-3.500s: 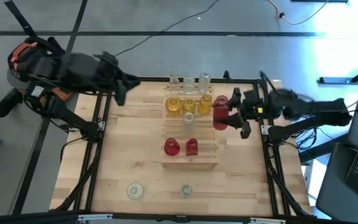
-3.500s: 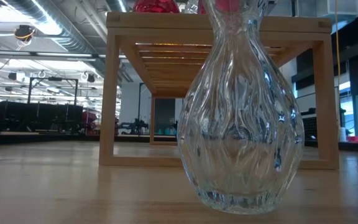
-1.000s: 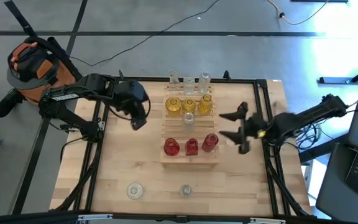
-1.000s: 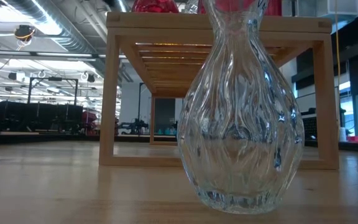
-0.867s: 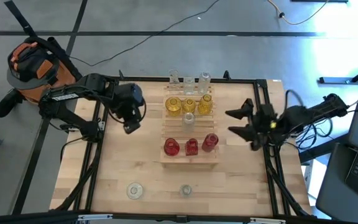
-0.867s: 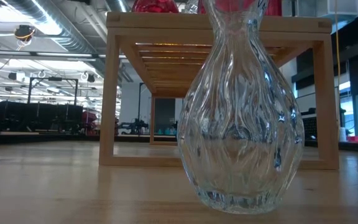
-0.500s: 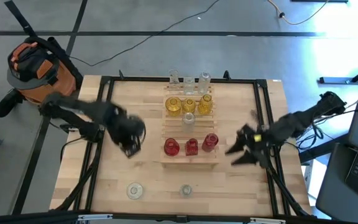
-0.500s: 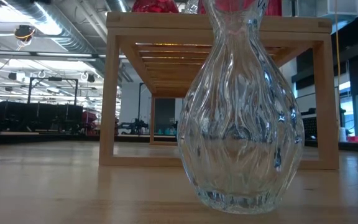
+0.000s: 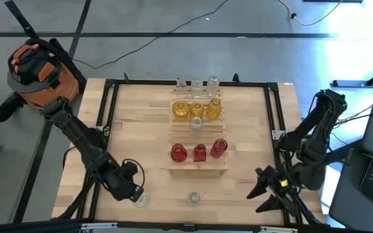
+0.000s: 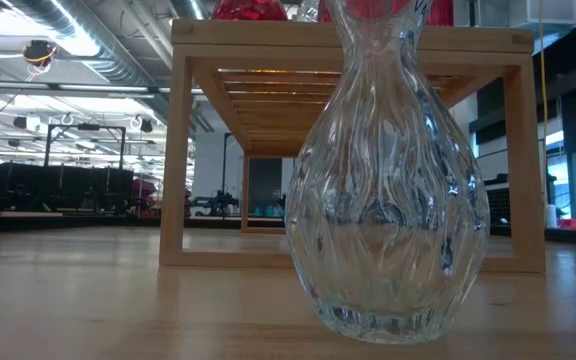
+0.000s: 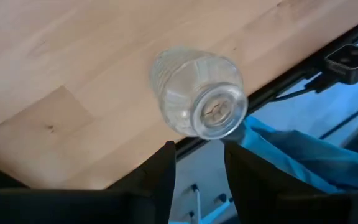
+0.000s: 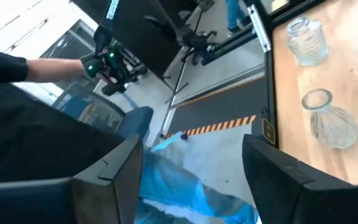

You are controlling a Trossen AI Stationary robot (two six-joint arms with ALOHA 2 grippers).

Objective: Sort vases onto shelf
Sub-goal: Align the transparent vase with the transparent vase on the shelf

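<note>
My left gripper has swung down beside the near-left clear vase — jaws spread, next pickup; my right gripper, spread too, drops near-right.

Your left gripper swings from the table's far-left edge down over the clear vase at the near edge; your right gripper retreats to the near-right corner, a third red vase on the shelf.
</note>
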